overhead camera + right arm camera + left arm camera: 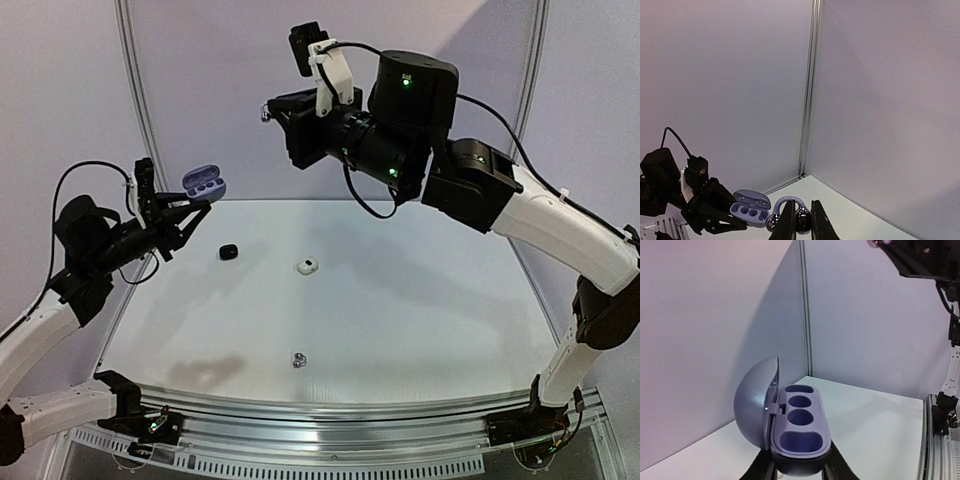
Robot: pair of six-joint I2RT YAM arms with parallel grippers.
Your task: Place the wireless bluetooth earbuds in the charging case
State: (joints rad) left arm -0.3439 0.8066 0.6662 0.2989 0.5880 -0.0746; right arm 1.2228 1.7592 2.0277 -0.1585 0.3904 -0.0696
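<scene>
My left gripper [198, 205] pinches the open case [204, 183] above the tabletop's [400, 300] far left corner; my right gripper [802, 210], raised, pinches a lavender earbud [775, 221].

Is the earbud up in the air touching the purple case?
Apart. Top view: the earbud in the right end effector hangs above and right of the open purple case, bare wall between them.

No legible writing
The open case [801, 432] and the wall [715, 340] behind it show no letters, numbers or logos.
</scene>
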